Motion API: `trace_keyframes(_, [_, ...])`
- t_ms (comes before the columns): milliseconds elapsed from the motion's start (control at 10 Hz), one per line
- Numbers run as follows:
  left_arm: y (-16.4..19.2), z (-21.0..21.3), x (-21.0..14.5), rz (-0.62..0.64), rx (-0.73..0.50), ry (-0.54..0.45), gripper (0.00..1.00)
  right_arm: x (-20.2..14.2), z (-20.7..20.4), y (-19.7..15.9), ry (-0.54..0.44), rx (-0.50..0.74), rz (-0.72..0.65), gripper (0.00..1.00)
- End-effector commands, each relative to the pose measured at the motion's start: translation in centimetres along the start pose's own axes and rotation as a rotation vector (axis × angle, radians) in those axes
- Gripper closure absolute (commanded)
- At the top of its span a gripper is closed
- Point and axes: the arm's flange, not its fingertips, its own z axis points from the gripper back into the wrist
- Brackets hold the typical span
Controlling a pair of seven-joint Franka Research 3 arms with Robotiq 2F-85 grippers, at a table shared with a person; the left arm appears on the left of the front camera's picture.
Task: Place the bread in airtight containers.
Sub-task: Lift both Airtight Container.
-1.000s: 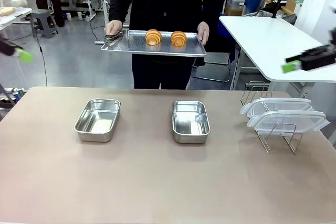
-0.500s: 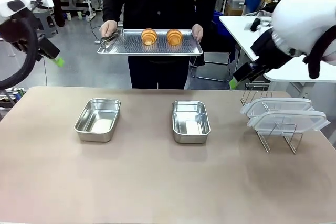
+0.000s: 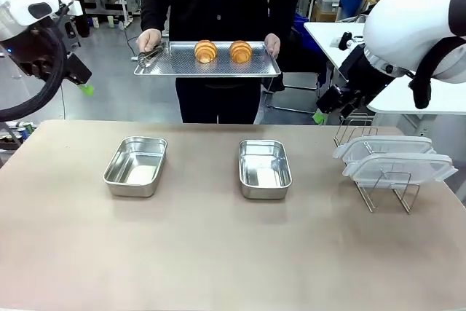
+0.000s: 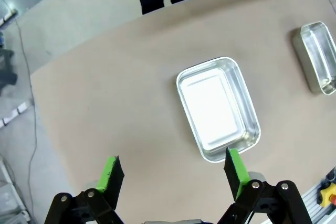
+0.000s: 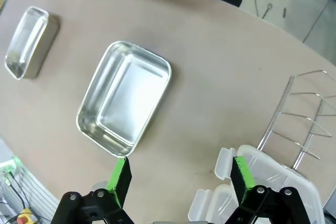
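Hovering, jaws spread, left tool [image 4: 172, 165], right tool [image 5: 181, 170]

We find first container [image 4: 218, 109] ahead of our left gripper [image 4: 172, 161] fingers [image 4: 234, 167], second container [image 5: 125, 98] ahead of our right gripper [image 5: 181, 165], lids [image 5: 286, 174] beside one finger.

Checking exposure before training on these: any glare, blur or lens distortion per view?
Front view: sharp, even light, a bright patch on the floor of the left tub. Left wrist view: that tub's floor is blown out white; the table edge bows from the wide-angle lens. Right wrist view: milder sheen in the right tub, same bowing, no motion blur.
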Motion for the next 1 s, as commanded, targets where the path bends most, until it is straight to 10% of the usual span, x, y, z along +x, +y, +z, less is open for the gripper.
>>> trace_keyframes(0, [0.5, 0.5, -0.2, -0.026, -0.014, -0.020, 0.00, -0.7, 0.1, 0.4, -0.014, -0.029, 0.014, 0.00])
trace_keyframes(900, [-6.1, -10.5, -1.5, 0.154, 0.257, 0.181, 0.00, 4.7, -8.7, 8.8, 0.166, -0.239, -0.353, 0.00])
